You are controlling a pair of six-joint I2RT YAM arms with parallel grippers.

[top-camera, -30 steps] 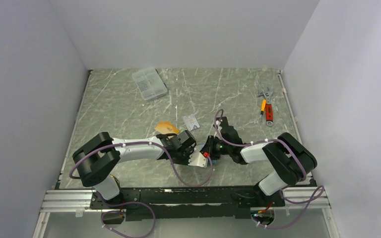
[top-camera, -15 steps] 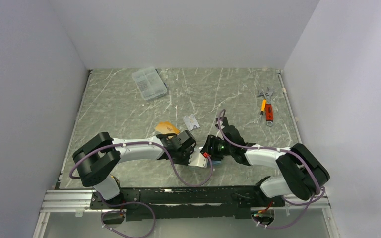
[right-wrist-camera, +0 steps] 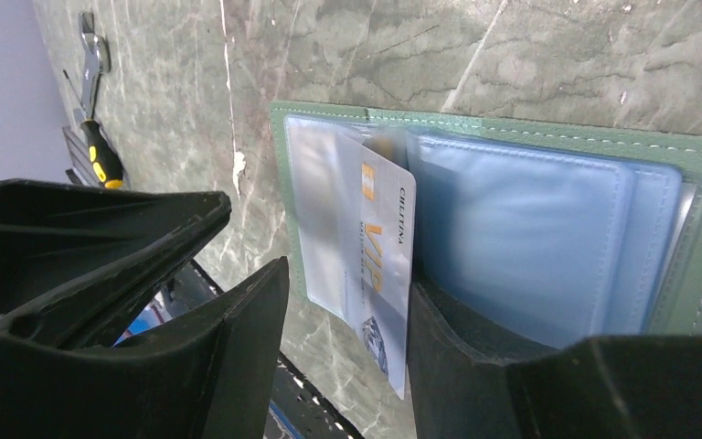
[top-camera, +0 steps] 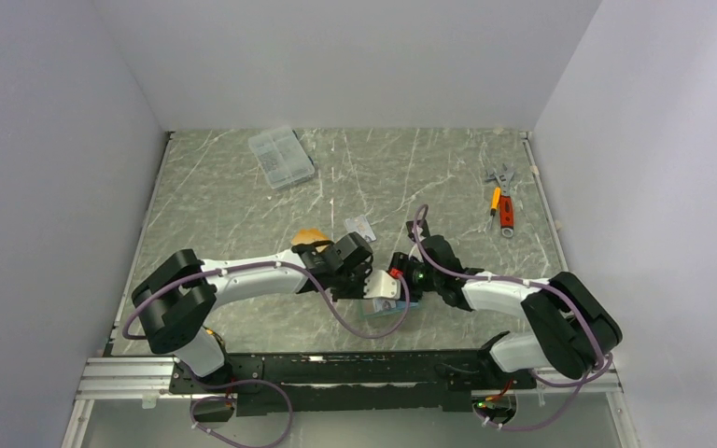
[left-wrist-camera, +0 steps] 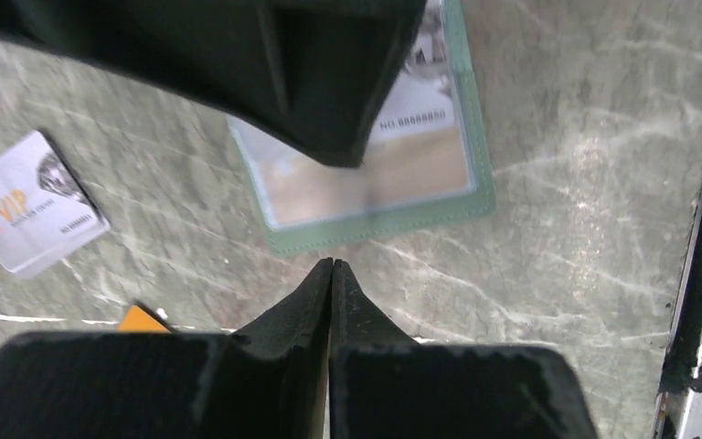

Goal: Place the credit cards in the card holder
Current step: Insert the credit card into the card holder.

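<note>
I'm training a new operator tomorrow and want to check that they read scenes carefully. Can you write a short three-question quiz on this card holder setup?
1. True or false: the left gripper has its jaws shut with nothing between them.
2. The card holder is: A) folded shut; B) lying open; C) standing on edge.
3. What word is printed large on the silvery card lying outside the holder?
Key: 1 true; 2 B; 3 VIP.
</note>
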